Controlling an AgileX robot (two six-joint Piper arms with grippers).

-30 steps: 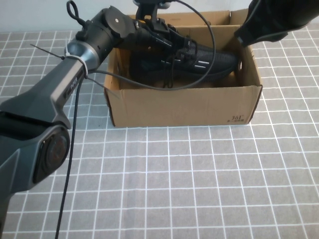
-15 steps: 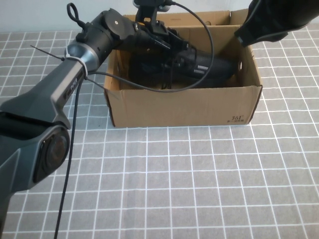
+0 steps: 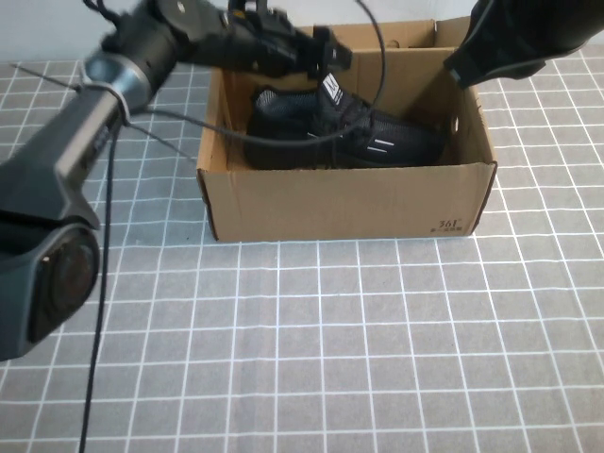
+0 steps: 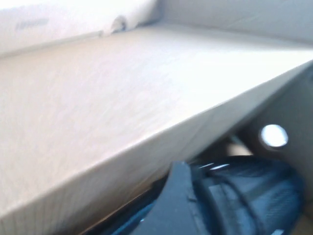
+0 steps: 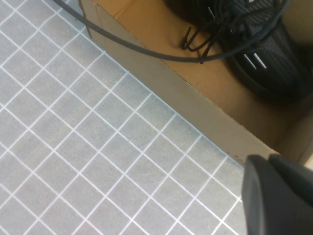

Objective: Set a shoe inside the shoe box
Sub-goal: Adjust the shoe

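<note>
The black shoe [image 3: 377,137] lies inside the brown shoe box [image 3: 349,203], toe toward the box's right end, its white-marked tongue tab up. My left gripper [image 3: 319,52] hangs open just above the shoe's collar at the box's back wall and holds nothing. The left wrist view shows a cardboard wall of the shoe box [image 4: 122,98] close up, with the shoe [image 4: 244,191] below it. My right gripper [image 3: 460,68] is shut and hovers over the box's right end. In the right wrist view the right gripper [image 5: 269,161] is above the box's right end, and the shoe [image 5: 274,54] rests on the box floor.
A black cable [image 3: 283,142] from the left arm droops across the open box and over the shoe's laces. The left arm [image 3: 85,142] stretches across the left of the grey tiled table [image 3: 330,349]. The box's lid flap [image 3: 396,36] stands at the back.
The left gripper has let go of the shoe and risen toward the back left. The shoe has settled lower in the box. The right arm has not moved.
</note>
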